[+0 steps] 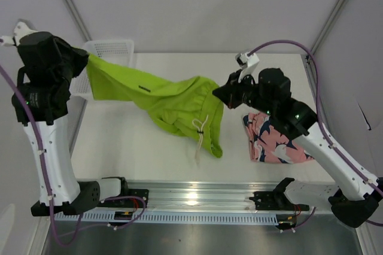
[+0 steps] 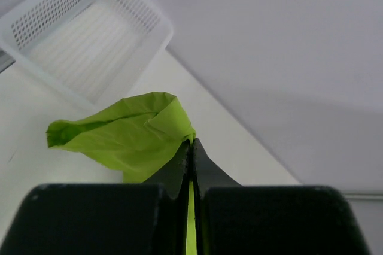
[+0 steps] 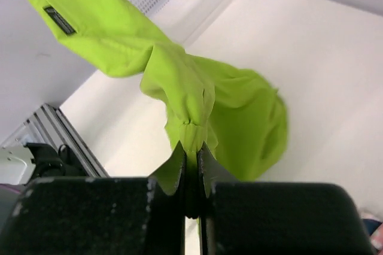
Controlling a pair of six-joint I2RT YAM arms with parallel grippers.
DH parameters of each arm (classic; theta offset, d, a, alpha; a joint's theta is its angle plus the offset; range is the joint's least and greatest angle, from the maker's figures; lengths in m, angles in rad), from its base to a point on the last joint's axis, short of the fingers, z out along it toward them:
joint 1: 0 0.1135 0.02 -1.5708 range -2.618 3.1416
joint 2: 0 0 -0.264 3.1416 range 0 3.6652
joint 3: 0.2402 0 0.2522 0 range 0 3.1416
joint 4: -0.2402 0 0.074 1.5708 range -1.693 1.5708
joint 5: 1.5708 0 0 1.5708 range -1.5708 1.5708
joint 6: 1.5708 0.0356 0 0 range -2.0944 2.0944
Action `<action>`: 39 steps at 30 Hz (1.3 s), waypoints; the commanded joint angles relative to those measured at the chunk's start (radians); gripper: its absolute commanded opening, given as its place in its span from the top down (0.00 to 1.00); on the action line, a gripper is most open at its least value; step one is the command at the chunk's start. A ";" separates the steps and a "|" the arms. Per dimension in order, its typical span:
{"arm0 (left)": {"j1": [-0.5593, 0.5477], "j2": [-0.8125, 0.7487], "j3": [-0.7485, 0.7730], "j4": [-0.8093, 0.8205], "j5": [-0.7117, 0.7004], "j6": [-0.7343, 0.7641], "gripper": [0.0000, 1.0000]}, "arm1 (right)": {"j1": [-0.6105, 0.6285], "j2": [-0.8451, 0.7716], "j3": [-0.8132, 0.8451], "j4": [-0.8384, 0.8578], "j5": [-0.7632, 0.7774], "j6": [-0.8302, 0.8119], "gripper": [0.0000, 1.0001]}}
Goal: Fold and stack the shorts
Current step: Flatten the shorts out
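Sagging in the air between the left gripper point(image 1: 88, 58) and right gripper point(image 1: 220, 94), the soft lime-green shorts point(image 1: 173, 102) span rightward from beside the white mesh basket point(image 1: 111, 48) in the top view, while the printed coral-pink shorts point(image 1: 275, 141) lie flat well right of the basket. In the left wrist view, the fingers are pressed together on a crumpled corner near the basket. In the right wrist view, the fingers pinch a bunched fold, and smooth cloth trails toward the basket.
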 commanded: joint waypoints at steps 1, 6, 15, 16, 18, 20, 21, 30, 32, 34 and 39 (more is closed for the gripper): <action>0.029 -0.033 0.197 -0.072 -0.047 -0.053 1.00 | -0.060 0.039 0.152 -0.013 -0.178 -0.027 1.00; 0.029 -0.267 0.039 0.097 -0.125 -0.065 1.00 | -0.022 -0.026 0.249 0.013 -0.314 -0.038 1.00; 0.028 -0.467 -0.037 0.324 -0.219 -0.007 1.00 | -0.038 -0.018 0.408 -0.062 -0.272 -0.015 1.00; 0.028 -0.426 -0.021 0.310 -0.205 -0.004 1.00 | -0.067 0.008 0.436 -0.093 -0.301 -0.011 1.00; 0.028 -0.297 0.010 0.282 -0.158 -0.011 1.00 | -0.145 0.087 0.476 -0.101 -0.367 0.041 1.00; 0.029 -0.225 -0.010 0.288 -0.072 -0.018 1.00 | -0.293 0.142 0.504 -0.086 -0.483 0.098 1.00; 0.028 -0.165 -0.033 0.297 -0.050 -0.021 1.00 | -0.348 0.169 0.498 -0.069 -0.525 0.135 1.00; -0.006 0.076 -0.321 0.518 0.071 -0.036 1.00 | -0.558 0.420 0.401 0.017 -0.587 0.284 1.00; -0.017 0.168 -0.311 0.524 0.076 -0.031 1.00 | -0.561 0.511 0.417 0.002 -0.578 0.278 1.00; -0.034 0.241 -0.270 0.517 0.082 -0.024 1.00 | -0.566 0.588 0.469 -0.032 -0.547 0.267 1.00; -0.101 0.422 -0.254 0.549 0.033 -0.036 1.00 | -0.587 0.800 0.533 0.025 -0.510 0.273 1.00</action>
